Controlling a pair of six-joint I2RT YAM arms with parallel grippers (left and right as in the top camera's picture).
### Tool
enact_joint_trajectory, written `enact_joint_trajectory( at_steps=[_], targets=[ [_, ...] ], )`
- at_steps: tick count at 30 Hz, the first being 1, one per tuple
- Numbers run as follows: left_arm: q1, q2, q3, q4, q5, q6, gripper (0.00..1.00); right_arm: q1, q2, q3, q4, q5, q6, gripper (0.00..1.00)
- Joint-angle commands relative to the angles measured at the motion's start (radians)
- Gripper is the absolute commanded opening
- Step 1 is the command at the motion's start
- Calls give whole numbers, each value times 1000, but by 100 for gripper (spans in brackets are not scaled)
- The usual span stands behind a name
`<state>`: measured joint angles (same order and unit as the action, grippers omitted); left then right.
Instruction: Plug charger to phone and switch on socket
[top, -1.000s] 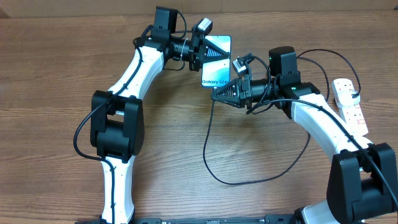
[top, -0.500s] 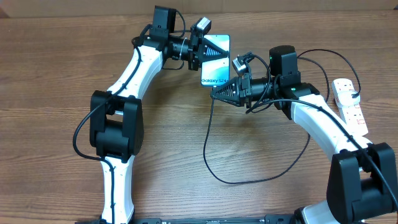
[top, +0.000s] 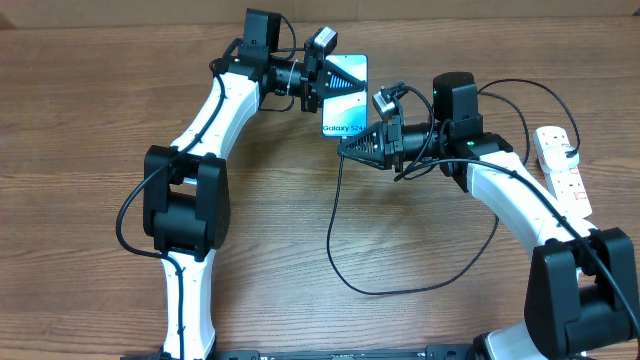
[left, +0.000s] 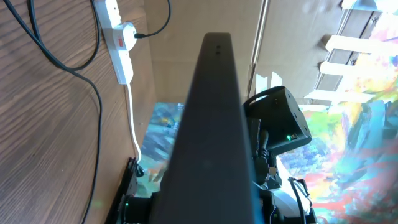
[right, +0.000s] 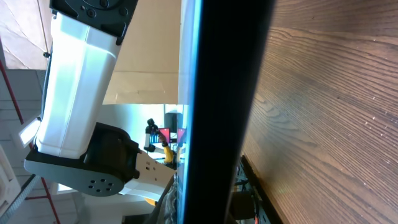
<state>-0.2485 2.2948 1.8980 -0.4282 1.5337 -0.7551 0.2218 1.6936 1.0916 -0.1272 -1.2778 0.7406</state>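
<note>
Since the earlier view the phone, pinched in the left pincer, has edged slightly toward the counter's far edge. The right pincer is pressed together on the charger's plug end just beside the phone's lower edge, the cable looping across open counter toward the near edge. The socket lies along the right edge, well apart.

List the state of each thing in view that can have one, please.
phone, screen showing "Galaxy S24", held by the left gripper.
charger, one end at the right gripper near the phone's lower edge; whether it is plugged in cannot be told.
socket, black plug inserted; switch positions unreadable.
left gripper, shut on phone.
right gripper, shut on charger.
</note>
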Motion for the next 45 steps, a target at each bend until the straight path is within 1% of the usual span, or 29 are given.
enact_joint_trajectory(
  at_steps=[1, 4, 5, 6, 7, 8, 9, 11, 17, 21, 28, 33, 38, 45],
  targets=[
    [-32, -25, -10, -16, 50, 61, 4, -32, -6, 35, 49, 117, -7, 4],
    [-32, -25, -10, -16, 49, 61, 4, -34, -6, 35, 56, 118, -7, 4],
    [-32, -25, -10, -16, 49, 63, 4, -37, -6, 35, 56, 119, -7, 8],
    [-32, -25, -10, -16, 49, 67, 4, -40, -6, 35, 56, 119, -7, 35],
    [-32, -25, -10, -16, 49, 69, 4, -44, -6, 35, 57, 118, -7, 60],
    [-32, -25, -10, -16, 49, 71, 4, -49, -6, 35, 56, 117, -7, 75],
    [-31, -25, -10, -16, 49, 71, 4, -53, -6, 35, 56, 110, -8, 84],
    [-31, -25, -10, -16, 49, 71, 4, -62, -6, 35, 55, 81, -8, 100],
    [-31, -25, -10, -16, 49, 85, 4, -90, -6, 35, 39, -16, -42, 100],
    [-31, -25, -10, -16, 49, 99, 4, -113, -6, 35, 31, -19, -80, 100],
    [-33, -25, -10, -17, 49, 133, 4, -155, -6, 35, -39, -18, -167, 100],
    [-36, -25, -10, -17, 49, 136, 4, -187, -6, 35, -80, -18, -205, 100],
    [-42, -25, -11, -17, 49, 165, 4, -227, -6, 35, -140, -18, -277, 100],
    [-48, -25, -11, -17, 49, 213, 4, -276, -6, 35, -272, 8, -395, 100]
  ],
)
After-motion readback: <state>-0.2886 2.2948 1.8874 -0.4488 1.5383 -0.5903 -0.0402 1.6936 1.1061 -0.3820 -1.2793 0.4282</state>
